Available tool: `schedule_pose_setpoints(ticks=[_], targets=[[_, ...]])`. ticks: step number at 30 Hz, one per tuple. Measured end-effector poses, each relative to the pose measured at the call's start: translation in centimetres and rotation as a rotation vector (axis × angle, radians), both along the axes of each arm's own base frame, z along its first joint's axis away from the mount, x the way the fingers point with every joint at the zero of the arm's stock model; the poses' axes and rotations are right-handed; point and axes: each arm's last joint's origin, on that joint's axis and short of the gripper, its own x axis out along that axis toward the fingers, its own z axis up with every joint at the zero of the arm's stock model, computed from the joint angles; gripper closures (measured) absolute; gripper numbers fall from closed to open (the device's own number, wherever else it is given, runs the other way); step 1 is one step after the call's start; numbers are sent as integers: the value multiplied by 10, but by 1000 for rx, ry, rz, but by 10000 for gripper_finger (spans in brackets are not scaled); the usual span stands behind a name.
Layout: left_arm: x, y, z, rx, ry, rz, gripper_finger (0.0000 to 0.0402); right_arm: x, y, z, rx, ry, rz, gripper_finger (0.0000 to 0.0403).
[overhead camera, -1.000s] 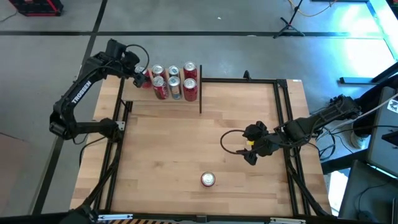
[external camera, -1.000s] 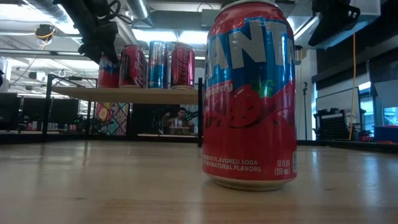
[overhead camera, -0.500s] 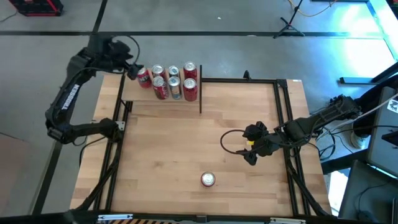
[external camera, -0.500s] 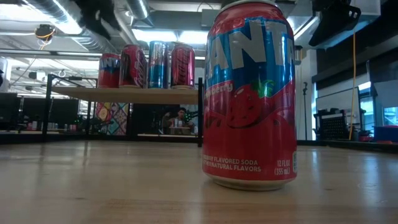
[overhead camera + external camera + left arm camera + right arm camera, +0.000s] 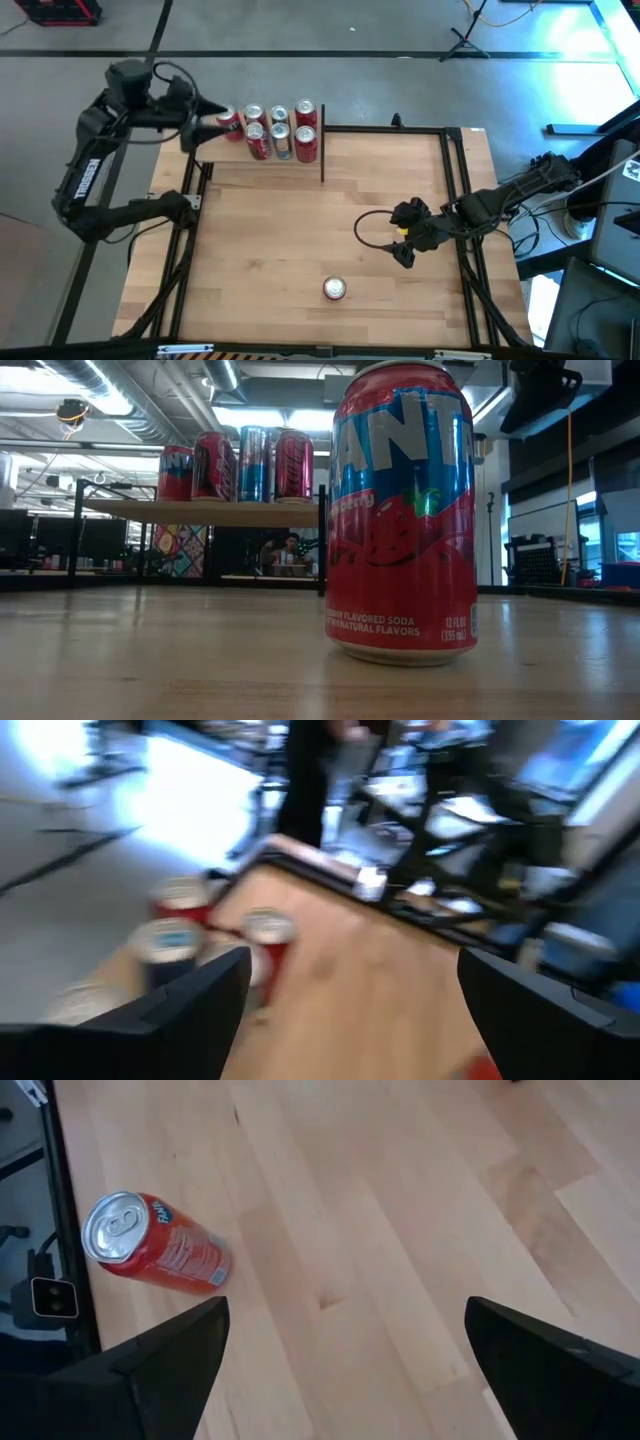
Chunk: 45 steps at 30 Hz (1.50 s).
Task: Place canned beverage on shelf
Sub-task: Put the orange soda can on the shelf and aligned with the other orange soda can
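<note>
Several red and blue cans [image 5: 279,128] stand upright on the shelf [image 5: 200,512] at the table's far left; they also show in the low view [image 5: 235,464]. One red can [image 5: 334,289] stands alone on the tabletop near the front edge, close to the low camera [image 5: 403,510] and in the right wrist view [image 5: 155,1245]. My left gripper [image 5: 200,125] is open and empty just left of the leftmost shelf can [image 5: 231,122]. My right gripper [image 5: 400,246] is open and empty above the table's right half, apart from the lone can.
A thin black upright [image 5: 322,155] stands at the shelf's right end. A black frame [image 5: 455,180] runs along the table's edges. A black cable loop [image 5: 365,228] lies beside my right gripper. Bare wood [image 5: 270,230] lies between shelf and lone can.
My left gripper has risen from beside the leftmost shelf can and out of the low view. That can stays upright on the shelf.
</note>
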Motion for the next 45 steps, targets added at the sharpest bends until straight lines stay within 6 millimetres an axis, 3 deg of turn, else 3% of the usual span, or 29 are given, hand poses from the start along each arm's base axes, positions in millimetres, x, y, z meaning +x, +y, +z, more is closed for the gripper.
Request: schedule_pose_setpoints(ticks=[7, 12, 19, 26, 37, 45], targets=[[3, -29, 6, -81, -54, -84, 54, 1, 7, 4, -44, -60, 70, 11], [16, -42, 11, -142, -91, -70, 54, -4, 19, 4, -87, -73, 145, 11], [74, -54, 8, -118, -62, -106, 54, -17, 40, 4, -91, -79, 253, 11], [143, -91, -6, -117, -48, -231, 54, -29, 54, 4, -99, -87, 326, 11], [226, -184, -61, -58, 42, -283, 54, -41, 63, -7, -130, -64, 344, 11], [271, -231, -112, -81, 82, -341, 54, -41, 64, -12, -114, -48, 353, 11]])
